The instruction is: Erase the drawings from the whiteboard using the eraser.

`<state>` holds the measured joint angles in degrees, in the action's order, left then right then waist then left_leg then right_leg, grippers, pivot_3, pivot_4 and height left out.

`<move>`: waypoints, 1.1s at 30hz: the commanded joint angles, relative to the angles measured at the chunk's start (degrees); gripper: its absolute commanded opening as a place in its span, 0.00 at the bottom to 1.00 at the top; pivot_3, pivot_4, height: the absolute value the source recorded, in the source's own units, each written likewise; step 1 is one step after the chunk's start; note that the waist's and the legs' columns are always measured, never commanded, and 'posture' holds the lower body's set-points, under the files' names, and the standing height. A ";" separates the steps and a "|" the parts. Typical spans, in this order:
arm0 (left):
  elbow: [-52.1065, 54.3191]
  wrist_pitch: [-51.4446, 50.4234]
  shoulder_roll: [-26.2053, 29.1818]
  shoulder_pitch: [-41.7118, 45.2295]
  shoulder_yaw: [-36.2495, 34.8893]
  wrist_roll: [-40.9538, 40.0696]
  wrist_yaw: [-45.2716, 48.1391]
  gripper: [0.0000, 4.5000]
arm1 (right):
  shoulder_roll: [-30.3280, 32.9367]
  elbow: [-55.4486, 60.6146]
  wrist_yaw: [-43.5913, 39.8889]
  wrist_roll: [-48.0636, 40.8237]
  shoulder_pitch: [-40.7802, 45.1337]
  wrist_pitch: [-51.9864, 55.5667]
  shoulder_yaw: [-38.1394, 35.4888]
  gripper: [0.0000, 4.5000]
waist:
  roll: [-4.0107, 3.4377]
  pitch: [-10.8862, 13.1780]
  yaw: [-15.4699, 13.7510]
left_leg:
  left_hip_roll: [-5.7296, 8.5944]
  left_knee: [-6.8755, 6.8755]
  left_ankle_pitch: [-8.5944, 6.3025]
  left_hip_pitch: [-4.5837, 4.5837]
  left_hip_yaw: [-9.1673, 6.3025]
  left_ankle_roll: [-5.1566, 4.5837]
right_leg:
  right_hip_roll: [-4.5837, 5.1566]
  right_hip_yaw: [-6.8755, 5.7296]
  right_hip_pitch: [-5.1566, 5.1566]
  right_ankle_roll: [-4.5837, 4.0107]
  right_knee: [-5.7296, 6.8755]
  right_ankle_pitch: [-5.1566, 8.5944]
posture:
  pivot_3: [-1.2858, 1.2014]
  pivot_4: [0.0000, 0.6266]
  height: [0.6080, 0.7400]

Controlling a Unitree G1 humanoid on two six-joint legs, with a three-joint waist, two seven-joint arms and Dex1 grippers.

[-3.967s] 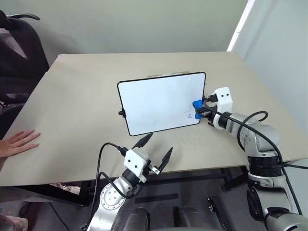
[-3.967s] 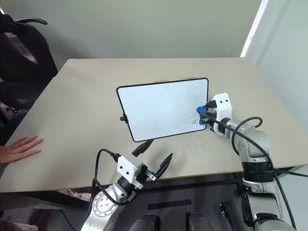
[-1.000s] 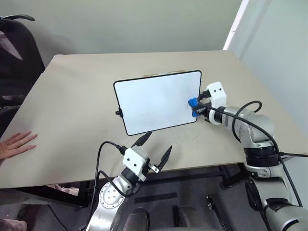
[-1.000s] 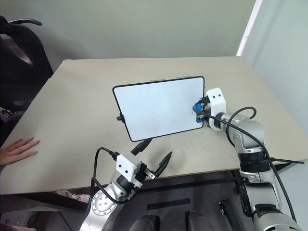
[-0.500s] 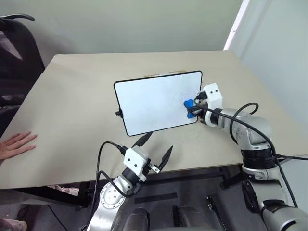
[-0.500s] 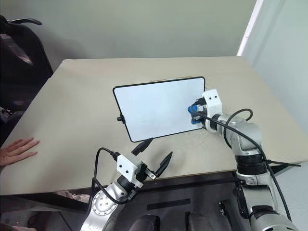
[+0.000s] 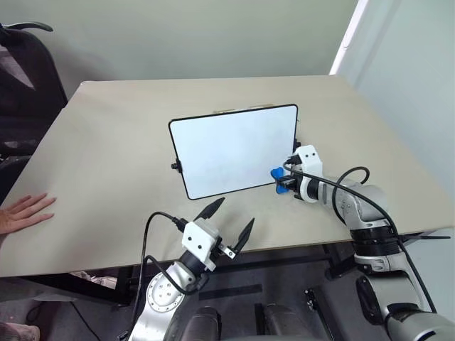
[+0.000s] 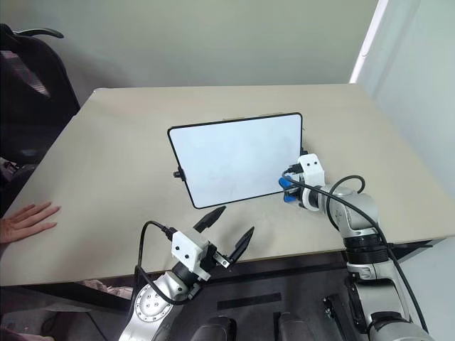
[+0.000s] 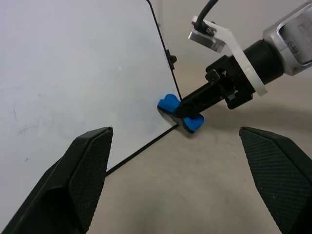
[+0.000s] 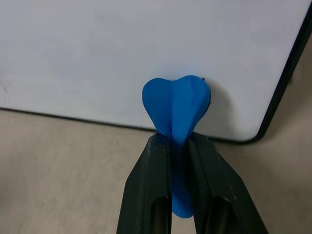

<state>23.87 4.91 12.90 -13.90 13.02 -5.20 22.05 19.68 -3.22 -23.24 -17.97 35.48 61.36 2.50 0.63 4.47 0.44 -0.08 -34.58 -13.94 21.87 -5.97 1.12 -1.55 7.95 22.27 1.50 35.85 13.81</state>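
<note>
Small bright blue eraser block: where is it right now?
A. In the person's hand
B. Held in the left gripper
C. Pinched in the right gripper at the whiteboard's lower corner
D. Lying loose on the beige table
C: the small bright blue eraser block is pinched between the right gripper's black fingers, against the lower corner of the black-framed white whiteboard.

Beige table (image 7: 106,149) — whiteboard (image 7: 231,149) (propped), person's hand (image 7: 25,212).

The whiteboard (image 7: 234,149) stands tilted on the table, black frame, white face pretty much clean, just faint smudges. The eraser (image 10: 176,105) is a bright blue soft block, squashed into a heart shape, pressed against the board's lower right corner.
</note>
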 commanded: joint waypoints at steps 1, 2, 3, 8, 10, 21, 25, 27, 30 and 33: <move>2.99 0.50 0.06 -0.17 -0.07 -0.43 -0.07 1.00 | 0.48 1.08 -1.06 -0.14 0.59 0.27 0.52 0.05 | 0.00 0.00 0.00 | 0.00 0.00 0.02 0.01 0.00 -0.04 | 0.00 0.00 0.00 -0.03 0.00 -0.03 | 0.52 0.24 0.92; 3.02 0.49 0.11 -0.17 -0.16 -0.48 -0.07 1.00 | 0.49 0.88 -1.08 -0.02 0.80 0.18 0.56 0.05 | 0.00 0.00 0.00 | 0.00 0.00 0.08 0.00 0.00 -0.14 | 0.00 0.00 0.00 -0.11 0.00 -0.07 | 0.52 0.24 0.92; 3.02 0.48 0.17 -0.16 -0.25 -0.54 -0.05 1.00 | 0.47 0.71 -1.10 0.04 1.02 0.18 0.53 0.05 | 0.00 0.00 0.01 | 0.00 0.00 0.11 -0.01 0.00 -0.19 | 0.00 -0.01 -0.01 -0.11 0.00 -0.07 | 0.52 0.24 0.92; 2.70 0.42 0.37 0.22 -0.61 -0.77 0.05 1.00 | 0.61 0.26 -1.13 0.22 2.61 -0.45 -0.09 0.05 | 0.00 0.00 0.06 | 0.00 0.00 0.13 -0.04 0.01 -0.22 | 0.00 0.01 -0.03 -0.07 -0.02 -0.04 | 0.52 0.24 0.92; 2.63 0.42 0.42 0.28 -0.72 -0.84 0.13 1.00 | 0.66 0.33 -1.07 0.24 3.06 -0.66 -0.40 0.05 | 0.00 0.00 0.05 | 0.00 0.00 0.13 -0.03 0.01 -0.22 | 0.00 0.01 -0.02 0.00 -0.02 -0.01 | 0.52 0.24 0.92; 1.99 0.28 0.44 0.72 -0.68 -0.95 0.45 1.00 | 2.30 6.42 -0.68 -0.87 4.57 0.54 -3.74 0.05 | -0.01 0.01 -0.02 | 0.00 0.00 0.12 0.00 0.00 -0.21 | 0.00 -0.01 0.02 -0.13 -0.02 -0.08 | 0.52 0.24 0.92; 1.64 0.38 0.39 0.88 -0.54 -0.84 0.55 1.00 | 2.79 7.61 -0.49 -0.82 4.31 1.21 -4.52 0.05 | 0.00 0.00 -0.04 | 0.00 0.00 0.13 -0.03 0.00 -0.21 | 0.00 -0.01 0.02 -0.17 -0.03 -0.05 | 0.52 0.24 0.92; 1.47 0.38 0.35 1.00 -0.50 -0.77 0.55 1.00 | 3.59 8.72 -0.64 -0.86 2.82 1.91 -4.79 0.05 | 0.01 -0.01 -0.12 | 0.00 0.00 0.13 -0.01 0.01 -0.22 | 0.00 0.00 -0.02 -0.16 -0.04 -0.04 | 0.52 0.24 0.92; 1.26 0.37 0.29 1.20 -0.42 -0.61 0.46 1.00 | 5.48 12.36 -1.11 -1.91 -0.26 4.70 -6.02 0.05 | 0.03 -0.02 -0.47 | -0.01 -0.01 0.14 -0.07 0.01 -0.24 | 0.00 -0.01 -0.07 -0.09 -0.06 0.03 | 0.52 0.24 0.92; 1.17 0.32 0.29 1.31 -0.44 -0.61 0.44 1.00 | 8.09 18.26 -1.95 -3.99 -3.76 8.08 -8.22 0.05 | 0.01 -0.02 -0.85 | 0.00 -0.03 0.15 -0.10 0.01 -0.24 | 0.01 -0.01 -0.10 0.08 -0.07 0.21 | 0.52 0.24 0.92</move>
<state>24.31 4.76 13.31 -12.84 12.27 -5.71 22.40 26.30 10.05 -24.29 -20.34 31.58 68.21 -3.08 0.64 4.44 -0.41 -0.08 -34.61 -13.80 21.77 -5.94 0.87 -1.54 7.95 22.15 1.57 35.78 14.08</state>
